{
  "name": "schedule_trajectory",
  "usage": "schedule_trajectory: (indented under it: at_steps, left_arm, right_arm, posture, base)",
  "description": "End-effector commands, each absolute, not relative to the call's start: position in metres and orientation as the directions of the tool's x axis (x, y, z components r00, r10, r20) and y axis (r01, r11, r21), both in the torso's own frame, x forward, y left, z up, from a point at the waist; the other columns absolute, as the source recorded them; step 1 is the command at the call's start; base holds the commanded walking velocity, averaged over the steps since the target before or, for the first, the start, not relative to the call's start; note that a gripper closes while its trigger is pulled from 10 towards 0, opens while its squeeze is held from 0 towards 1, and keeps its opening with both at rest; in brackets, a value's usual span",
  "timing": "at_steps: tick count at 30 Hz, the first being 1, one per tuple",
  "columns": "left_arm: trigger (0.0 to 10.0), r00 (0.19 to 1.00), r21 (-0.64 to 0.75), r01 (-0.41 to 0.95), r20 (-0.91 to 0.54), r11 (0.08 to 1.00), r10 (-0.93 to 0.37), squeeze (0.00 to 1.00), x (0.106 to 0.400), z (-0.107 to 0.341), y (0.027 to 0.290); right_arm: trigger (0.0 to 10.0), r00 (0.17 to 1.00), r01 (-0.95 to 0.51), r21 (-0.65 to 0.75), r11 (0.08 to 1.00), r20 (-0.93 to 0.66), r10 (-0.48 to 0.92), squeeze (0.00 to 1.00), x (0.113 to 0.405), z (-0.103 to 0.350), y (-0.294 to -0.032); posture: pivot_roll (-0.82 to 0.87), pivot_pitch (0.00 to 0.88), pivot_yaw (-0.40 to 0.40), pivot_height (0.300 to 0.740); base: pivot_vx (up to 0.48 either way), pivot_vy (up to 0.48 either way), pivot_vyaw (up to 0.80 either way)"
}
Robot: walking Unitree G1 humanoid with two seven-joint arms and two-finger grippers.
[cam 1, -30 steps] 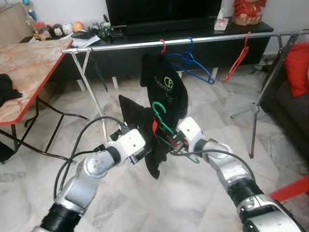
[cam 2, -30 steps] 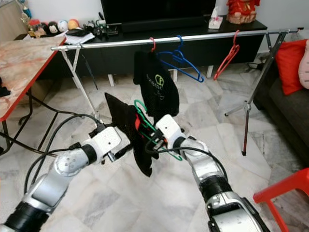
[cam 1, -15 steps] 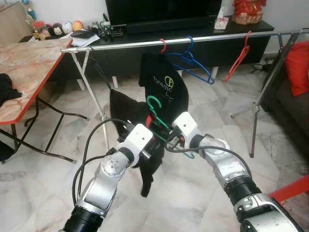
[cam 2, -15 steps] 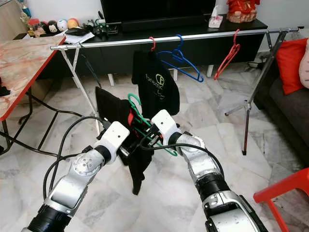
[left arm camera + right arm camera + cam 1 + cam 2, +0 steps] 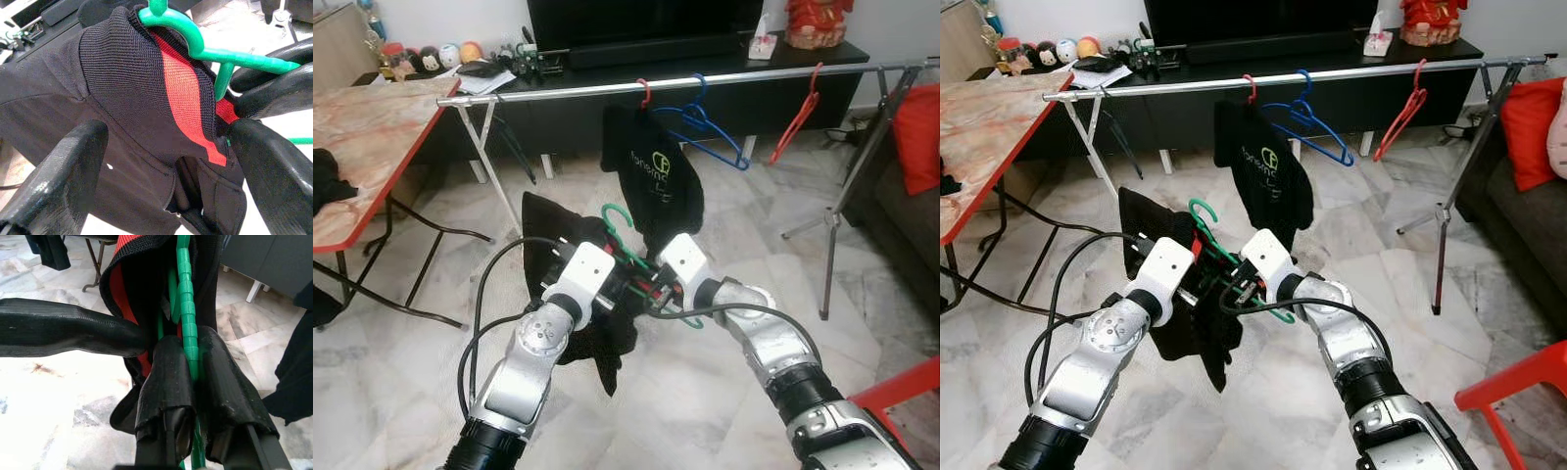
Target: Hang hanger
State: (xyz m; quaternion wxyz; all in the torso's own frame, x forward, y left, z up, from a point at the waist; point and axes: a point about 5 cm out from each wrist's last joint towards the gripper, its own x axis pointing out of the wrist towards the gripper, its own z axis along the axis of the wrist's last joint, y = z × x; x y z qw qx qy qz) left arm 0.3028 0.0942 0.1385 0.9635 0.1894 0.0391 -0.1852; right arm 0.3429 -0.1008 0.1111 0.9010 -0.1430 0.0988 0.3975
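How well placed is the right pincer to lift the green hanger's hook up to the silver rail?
Probably yes: the right pincer is clamped on the green hanger, and open air lies up to the rail.

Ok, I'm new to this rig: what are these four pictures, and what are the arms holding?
The two wide pictures come from the robot's head, looking down at its own silver arms. The two close-ups come from cameras on its wrists. The right gripper is shut on a green hanger that carries a black shirt with a red collar band. The left gripper is open, its fingers either side of the shirt's collar. Beyond stands a metal rail with another black shirt on a red hanger, a blue hanger and a second red hanger.
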Motion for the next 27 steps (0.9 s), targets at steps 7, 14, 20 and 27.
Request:
schedule_trajectory:
  at_steps: [7, 14, 20, 27]
  left_arm:
    - [10.0, 0.979, 0.360, 0.202, -0.098, 0.911, -0.178, 0.00, 0.312, 0.148, 0.115]
    - [10.0, 0.985, 0.357, 0.166, -0.108, 0.919, -0.136, 0.00, 0.313, 0.146, 0.123]
    - [10.0, 0.975, 0.359, 0.213, -0.144, 0.909, -0.171, 0.00, 0.312, 0.139, 0.124]
    - [0.0, 0.979, 0.362, 0.192, -0.136, 0.912, -0.152, 0.00, 0.313, 0.140, 0.130]
  right_arm:
    - [0.0, 0.629, -0.777, -0.192, 0.599, -0.255, 0.734, 0.00, 0.337, 0.122, -0.094]
    - [0.0, 0.615, -0.788, -0.187, 0.586, -0.257, 0.745, 0.00, 0.335, 0.122, -0.092]
    - [0.0, 0.610, -0.792, -0.187, 0.581, -0.257, 0.749, 0.00, 0.335, 0.124, -0.091]
    - [0.0, 0.607, -0.794, -0.188, 0.578, -0.253, 0.753, 0.00, 0.335, 0.126, -0.090]
  posture:
    - [-0.08, 0.025, 0.077, 0.740]
    - [-0.07, 0.032, 0.075, 0.740]
    - [-0.08, 0.036, 0.077, 0.740]
    - [-0.07, 0.043, 0.081, 0.740]
  base:
    - [0.000, 0.000, 0.00]
    - [0.000, 0.000, 0.00]
    - [0.000, 0.000, 0.00]
    - [0.000, 0.000, 0.00]
